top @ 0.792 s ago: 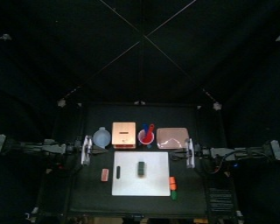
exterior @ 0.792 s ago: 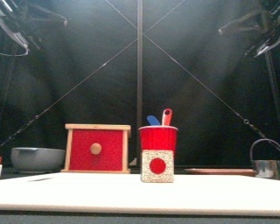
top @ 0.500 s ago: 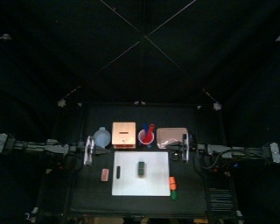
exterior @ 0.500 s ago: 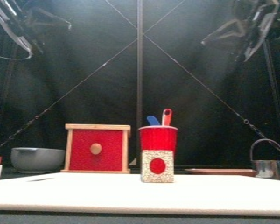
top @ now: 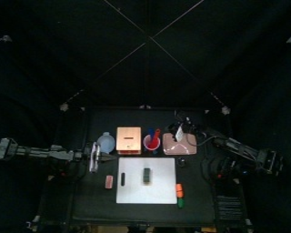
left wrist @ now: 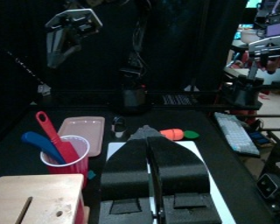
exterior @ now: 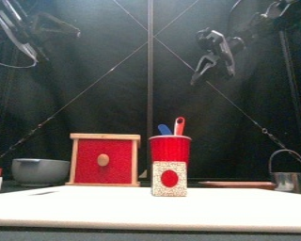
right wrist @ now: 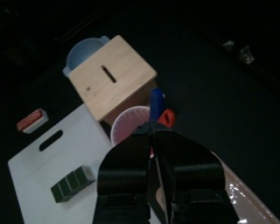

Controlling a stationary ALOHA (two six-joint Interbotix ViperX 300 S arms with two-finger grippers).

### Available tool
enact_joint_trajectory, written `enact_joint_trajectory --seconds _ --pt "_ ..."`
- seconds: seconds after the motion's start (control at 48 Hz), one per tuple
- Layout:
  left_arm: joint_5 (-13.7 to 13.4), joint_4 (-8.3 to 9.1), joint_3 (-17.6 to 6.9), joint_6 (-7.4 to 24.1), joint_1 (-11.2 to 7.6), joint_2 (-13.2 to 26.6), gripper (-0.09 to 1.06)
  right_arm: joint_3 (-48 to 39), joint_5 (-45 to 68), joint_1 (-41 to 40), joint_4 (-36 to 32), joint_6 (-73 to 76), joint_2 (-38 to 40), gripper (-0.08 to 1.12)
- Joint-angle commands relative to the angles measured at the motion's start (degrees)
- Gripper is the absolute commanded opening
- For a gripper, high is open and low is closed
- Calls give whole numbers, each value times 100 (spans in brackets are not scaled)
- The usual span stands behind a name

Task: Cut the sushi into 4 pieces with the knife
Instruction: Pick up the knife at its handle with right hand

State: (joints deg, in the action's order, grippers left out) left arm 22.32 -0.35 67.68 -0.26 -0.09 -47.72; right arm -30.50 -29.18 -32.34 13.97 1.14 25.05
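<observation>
The dark green toy sushi roll (top: 148, 173) lies on the white cutting board (top: 163, 180), low in the top view. Both the right gripper (top: 181, 136), hanging just right of the red plastic cup (top: 149, 141), and the left gripper (top: 95, 157) at centre-left have jaws pressed together, empty. The red toy knife (exterior: 179, 124) and blue toy knife (exterior: 165, 129) stand close together, so a grab could catch both or tip the cup.

Place: a robot test lab, a staged booth rather than a real kitchen.
Enclosure: black curtains (top: 145, 55) close in a small black table (top: 112, 207).
Machinery: the left arm (top: 39, 152) and the right arm (top: 239, 150) flank the table.
Props: play kitchenware, namely a white cutting board (top: 160, 175), a wooden box (exterior: 105, 160) and a red cup (exterior: 169, 149) holding toy knives (exterior: 180, 124).
</observation>
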Motion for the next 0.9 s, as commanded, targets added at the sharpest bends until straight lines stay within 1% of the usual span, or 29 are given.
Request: enact_joint_trajectory --seconds 0.021,0.062,0.083,0.104,0.167,0.25,0.292,0.5,0.562,0.708,0.896 --pt "53 0 -97 18 35 18 21 562 -343 -141 70 -26 -387 64" --pt "53 0 -97 26 35 9 21 756 -501 -193 79 -70 -606 73" --pt "53 0 -88 35 35 18 21 791 -536 -202 79 -88 -650 75" --pt "53 0 -88 35 35 18 21 905 -633 -229 88 -132 -791 80" --pt "44 0 -79 35 44 18 21 1116 -853 -272 123 -316 -1037 88" --pt "35 -9 -62 35 53 9 21 1424 -1187 -299 360 -703 -1354 97" --pt "26 0 -53 35 53 18 21 1635 -1441 -343 571 -1011 -1556 99" --pt "18 0 0 35 70 18 21 2479 -2733 -703 1652 -2136 -2505 99" --pt "18 0 18 35 70 18 21 2698 -3076 -791 1793 -2268 -2769 99" --pt "9 -9 26 26 70 18 21 3155 -3560 -932 1617 -2285 -3243 99" --pt "9 0 35 35 70 18 21 3489 -4166 -940 1292 -2285 -3533 99"
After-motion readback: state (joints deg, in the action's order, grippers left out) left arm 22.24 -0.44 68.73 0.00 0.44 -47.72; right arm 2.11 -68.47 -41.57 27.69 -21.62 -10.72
